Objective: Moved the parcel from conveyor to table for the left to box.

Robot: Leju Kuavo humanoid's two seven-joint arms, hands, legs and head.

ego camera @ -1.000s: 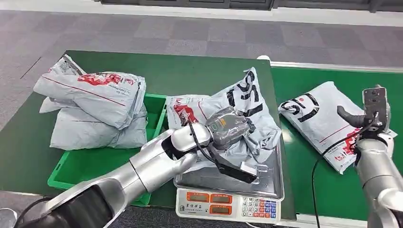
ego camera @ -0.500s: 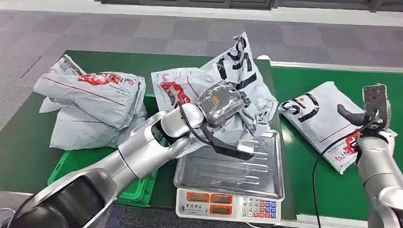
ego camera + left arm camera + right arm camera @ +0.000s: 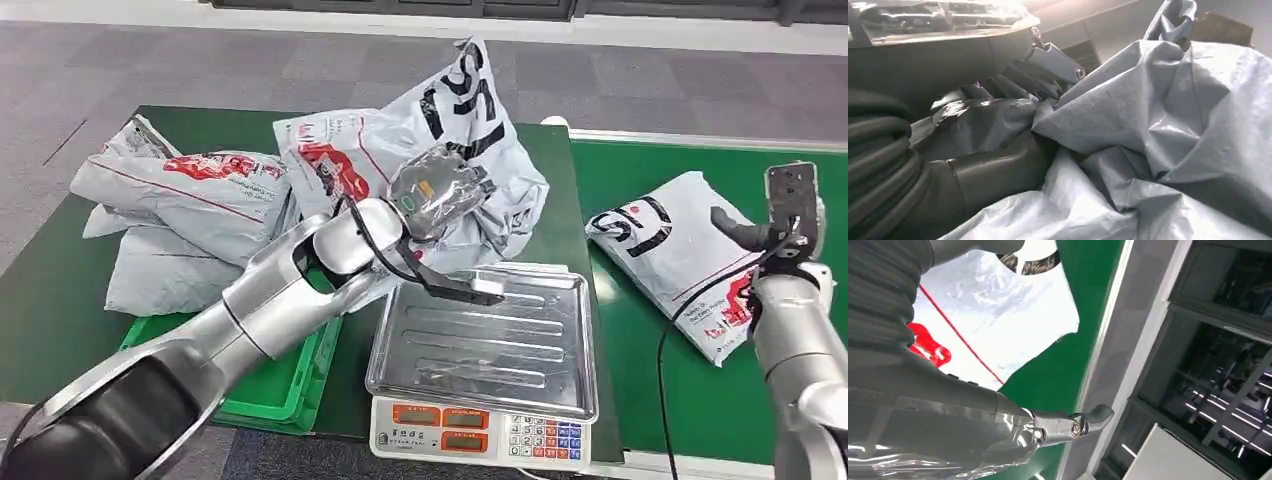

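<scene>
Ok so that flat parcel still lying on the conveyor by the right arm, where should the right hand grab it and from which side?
Probably from above, near the parcel's middle, coming down on its broad upper face. It lies flat on the green conveyor, so its edges give little to get under, while its soft plastic can be bunched. The right hand hovers at its far edge, holding nothing.

Scale (image 3: pixel 480 400) stands between bin (image 3: pixel 270 385) and conveyor (image 3: pixel 690 390).

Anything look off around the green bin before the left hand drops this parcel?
Yes: at least three parcels are heaped over the green bin's far end, spilling past its rim. The left hand holds a crumpled parcel aloft.
</scene>
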